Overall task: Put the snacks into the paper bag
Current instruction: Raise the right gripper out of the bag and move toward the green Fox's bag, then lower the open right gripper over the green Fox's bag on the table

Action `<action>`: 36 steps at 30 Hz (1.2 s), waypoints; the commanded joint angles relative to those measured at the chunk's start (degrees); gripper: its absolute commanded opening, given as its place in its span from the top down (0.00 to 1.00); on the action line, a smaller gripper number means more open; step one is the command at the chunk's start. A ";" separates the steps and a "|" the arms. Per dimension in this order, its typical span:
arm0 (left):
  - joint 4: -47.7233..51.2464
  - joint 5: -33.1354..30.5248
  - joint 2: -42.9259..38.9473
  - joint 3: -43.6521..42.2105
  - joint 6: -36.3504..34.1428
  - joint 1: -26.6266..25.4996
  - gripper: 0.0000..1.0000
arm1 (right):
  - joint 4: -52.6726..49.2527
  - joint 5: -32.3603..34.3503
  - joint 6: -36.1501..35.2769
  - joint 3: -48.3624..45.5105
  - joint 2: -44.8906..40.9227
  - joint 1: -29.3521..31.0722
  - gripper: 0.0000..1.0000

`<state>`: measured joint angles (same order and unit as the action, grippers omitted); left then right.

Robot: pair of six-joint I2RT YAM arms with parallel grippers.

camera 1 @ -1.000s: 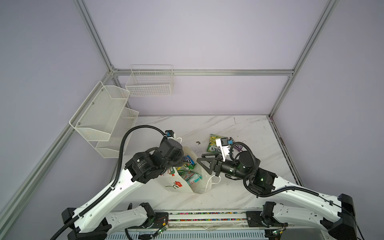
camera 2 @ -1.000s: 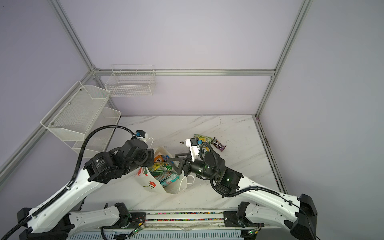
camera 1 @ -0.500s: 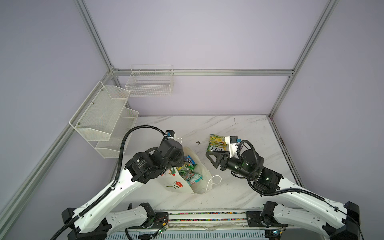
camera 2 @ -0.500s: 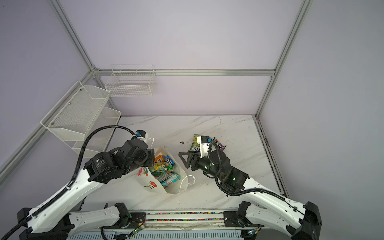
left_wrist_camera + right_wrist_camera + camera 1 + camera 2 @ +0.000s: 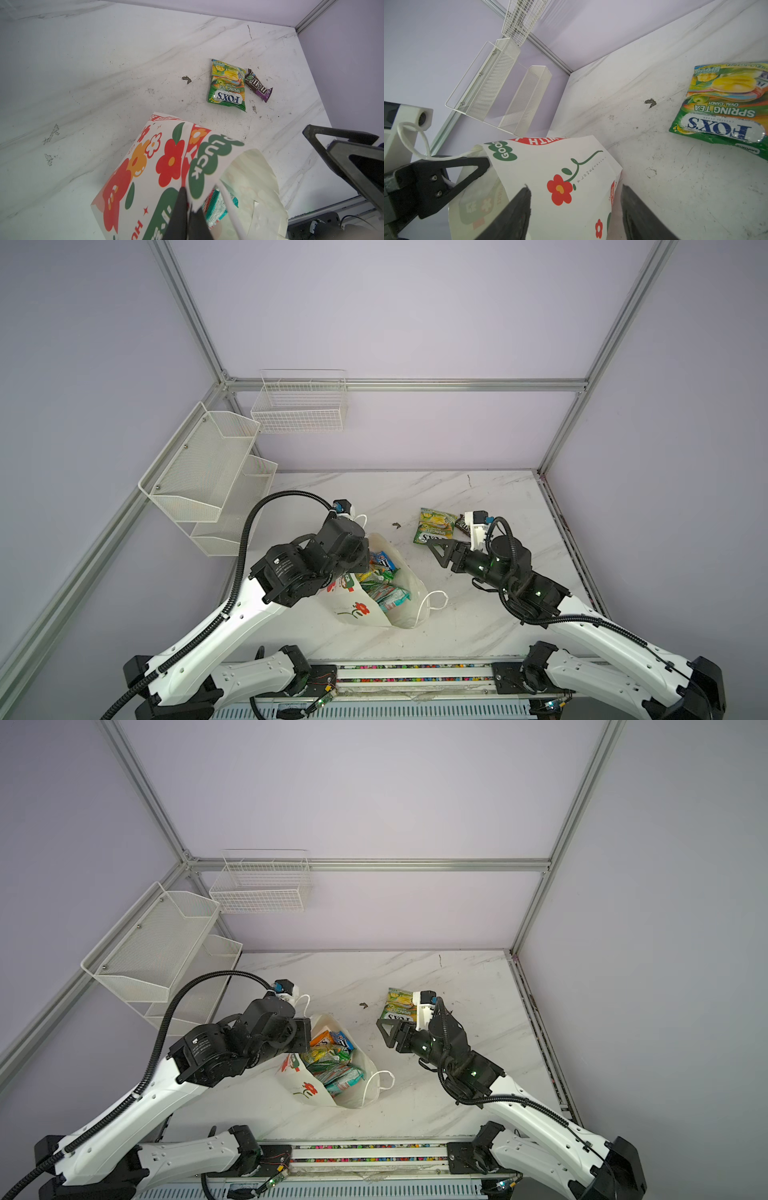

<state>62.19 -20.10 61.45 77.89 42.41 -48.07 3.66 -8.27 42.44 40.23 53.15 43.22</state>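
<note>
The white paper bag (image 5: 357, 612) (image 5: 305, 1088) with red flowers stands tilted near the table's front, mouth open. My left gripper (image 5: 363, 558) (image 5: 187, 194) is shut on its rim (image 5: 492, 158). Several snacks (image 5: 382, 587) (image 5: 332, 1065) lie inside it, and a teal packet (image 5: 216, 205) shows in the left wrist view. A green-yellow FOX'S packet (image 5: 432, 526) (image 5: 227, 87) (image 5: 724, 112) and a dark M&M's packet (image 5: 460, 524) (image 5: 258, 85) lie flat on the table behind. My right gripper (image 5: 440, 549) (image 5: 386, 1029) (image 5: 574, 189) stands open and empty between the bag and the green packet.
White mesh shelves (image 5: 208, 472) hang on the left wall and a wire basket (image 5: 299, 406) on the back wall. A small dark speck (image 5: 396, 525) lies on the marble left of the green packet. The bag's cord handle (image 5: 432, 605) droops to the right.
My right gripper has drawn back from the bag's mouth, rightwards and toward the green packet, staying open and empty. The left gripper and the bag have not moved.
</note>
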 commanded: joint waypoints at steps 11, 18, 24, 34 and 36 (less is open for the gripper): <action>-9.63 -5.47 -1.25 3.75 -0.14 0.00 1.00 | -1.53 -1.67 2.00 -1.43 -0.33 -2.43 0.30; -9.20 -8.58 -0.64 4.94 -0.40 0.17 1.00 | -1.75 -2.34 2.39 -1.98 0.51 -3.82 0.30; -8.07 -10.42 -0.19 5.07 0.42 0.25 1.00 | -2.28 -1.81 2.75 -1.71 0.71 -4.29 0.30; -7.97 -10.62 -0.72 3.22 1.47 0.62 1.00 | -6.20 1.85 2.48 -0.21 0.88 -4.39 0.29; -7.97 -10.36 -0.64 2.78 1.53 0.64 1.00 | -6.11 1.52 2.33 -0.31 0.93 -4.46 0.29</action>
<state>61.82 -27.46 62.46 77.97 42.52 -47.68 -0.91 -7.92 44.51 38.96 54.02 39.13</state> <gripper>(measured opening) 0.047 0.715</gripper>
